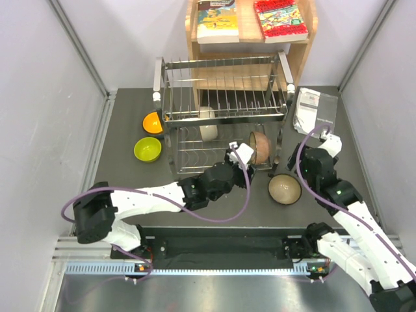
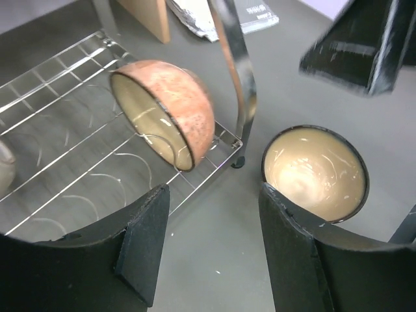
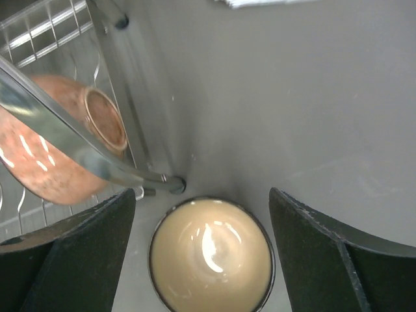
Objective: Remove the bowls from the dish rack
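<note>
Dish rack (image 1: 221, 117): two wire tiers, in the middle of the table; a wooden shelf (image 1: 305, 58) with books (image 1: 250, 19) stands just behind it
Pinkish-tan bowl (image 2: 166, 114): on the rack's lower tier at its right end; propped on its edge and tilted, glazed inside turned towards the rack's left; speckled outside close to the right corner post
Cream-white bowl (image 1: 208, 125): also in the rack, left of the pinkish-tan bowl and near the rack's middle; partly hidden by the upper bars
Beige bowl (image 3: 211, 253): out of the rack, upright on the table just off its front right corner; dark rim, glossy pale inside, nothing in it
Orange bowl (image 1: 152, 122): on the table just left of the rack
Lime-yellow bowl (image 1: 147, 149): on the table left of the rack, in front of the orange bowl
Left gripper (image 2: 214, 247): at the rack's front right, facing the pinkish-tan bowl; fingers (image 2: 146, 247) part open, nothing between them, not touching the bowl or the wires
Right gripper (image 3: 201, 192): right of the rack's front right corner, above the beige bowl; fingers (image 3: 312, 240) wide apart, holding nothing; not touching the bowl
Packet (image 1: 315, 110): flat on the table just right of the rack's back right corner
</note>
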